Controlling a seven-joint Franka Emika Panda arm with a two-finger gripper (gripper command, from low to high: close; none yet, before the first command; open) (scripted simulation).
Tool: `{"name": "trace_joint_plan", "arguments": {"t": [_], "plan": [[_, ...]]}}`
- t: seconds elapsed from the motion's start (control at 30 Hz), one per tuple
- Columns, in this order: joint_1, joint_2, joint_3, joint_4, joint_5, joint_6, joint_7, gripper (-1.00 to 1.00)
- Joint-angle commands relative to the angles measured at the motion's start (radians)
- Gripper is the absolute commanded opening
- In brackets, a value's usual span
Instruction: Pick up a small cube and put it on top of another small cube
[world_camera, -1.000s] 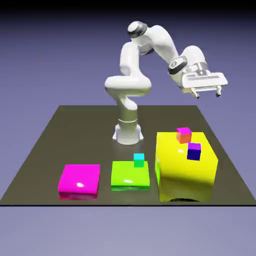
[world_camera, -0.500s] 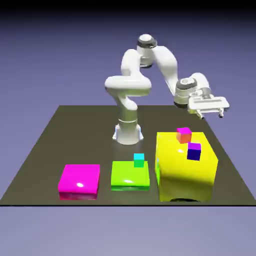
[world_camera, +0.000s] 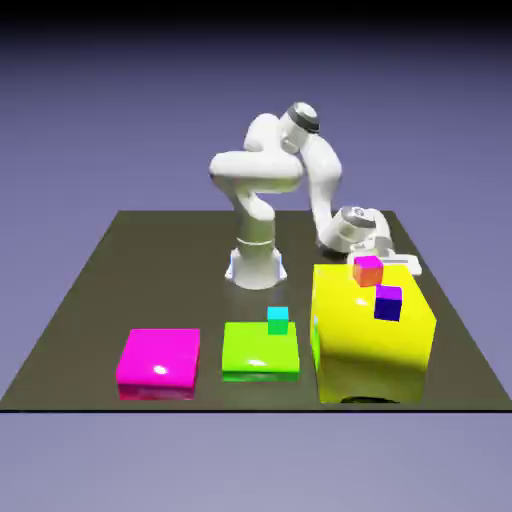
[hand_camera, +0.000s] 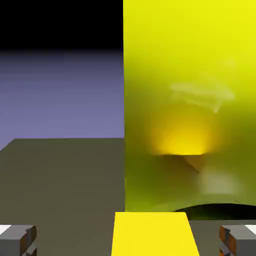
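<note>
In the exterior view my hand (world_camera: 366, 236) sits low behind the big yellow block (world_camera: 370, 335), which hides its fingers and the small cube. The hand view shows a yellow-orange face, the small cube (hand_camera: 151, 233), at the bottom edge between my fingertips. My gripper (hand_camera: 128, 240) is open, with both tips standing clear of the cube's sides. The other small cube (world_camera: 368, 270), magenta on top with red-orange sides, rests on the yellow block's top near its back edge.
The yellow block's wall (hand_camera: 190, 100) fills the right half of the hand view, close by. A purple-and-blue cube (world_camera: 388, 302) also sits on the block. A cyan cube (world_camera: 278, 320) rests on a green slab (world_camera: 258, 352); a magenta slab (world_camera: 158, 360) lies further left.
The arm has swung down from high above the table's right side to low behind the yellow block. The fingers have stayed apart and no cube has moved.
</note>
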Motion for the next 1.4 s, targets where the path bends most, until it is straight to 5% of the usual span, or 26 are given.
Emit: {"name": "trace_joint_plan", "arguments": {"t": [0.0,0.13,0.17,0.4,0.77,1.1,1.3,1.33,1.37], "plan": [[-0.036,-0.027,0.014,0.016,0.003,0.030,0.006,0.00],[-0.172,-0.130,0.067,0.074,0.012,0.140,0.029,0.00],[-0.172,-0.130,0.067,0.074,0.012,0.140,0.029,-1.00],[0.009,0.020,-0.029,0.001,-0.045,0.001,-0.034,-1.00],[-0.136,0.133,-0.427,0.130,-0.246,-0.290,-0.374,-1.00],[-0.419,0.095,-0.687,0.288,-0.082,-0.692,-0.509,-1.00],[-0.513,0.094,-0.618,0.220,-0.062,-0.538,-0.478,-1.00],[-0.513,0.094,-0.618,0.220,-0.062,-0.537,-0.478,1.00],[-0.513,0.094,-0.618,0.220,-0.062,-0.537,-0.478,1.00]]}}
